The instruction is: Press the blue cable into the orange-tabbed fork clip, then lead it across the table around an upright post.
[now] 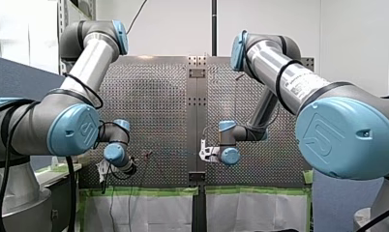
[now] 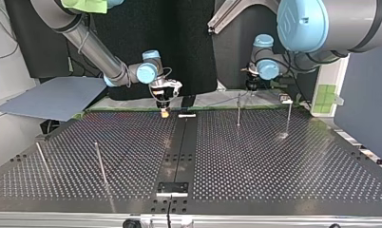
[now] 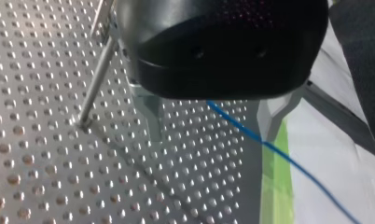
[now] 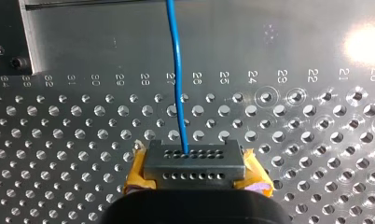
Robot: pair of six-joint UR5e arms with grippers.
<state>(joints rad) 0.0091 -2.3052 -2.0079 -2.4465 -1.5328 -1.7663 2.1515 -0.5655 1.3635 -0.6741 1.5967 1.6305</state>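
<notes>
At the top view's far edge, beside the rail (image 2: 182, 142), had my right gripper (image 2: 165, 112) low over the table (image 2: 274, 161), yellow pads (image 4: 139, 173) closed on a dark block the cable (image 4: 177, 70) ran out of. Saw the cable run straight ahead from that grip, long axis in line with the gripper's own, pointing out toward the table's rim. Had my left gripper (image 3: 212, 135) further along the same edge, metal fingers (image 3: 150, 116) wide apart, the cable passing ungripped between them and on over the green tape (image 3: 272, 196). Found a post (image 3: 98, 79) just beside one left finger, so judged my left arm the nearer for the lead around it, my right the nearer to the cable's gripped block. Could not make out the clip in any view.
</notes>
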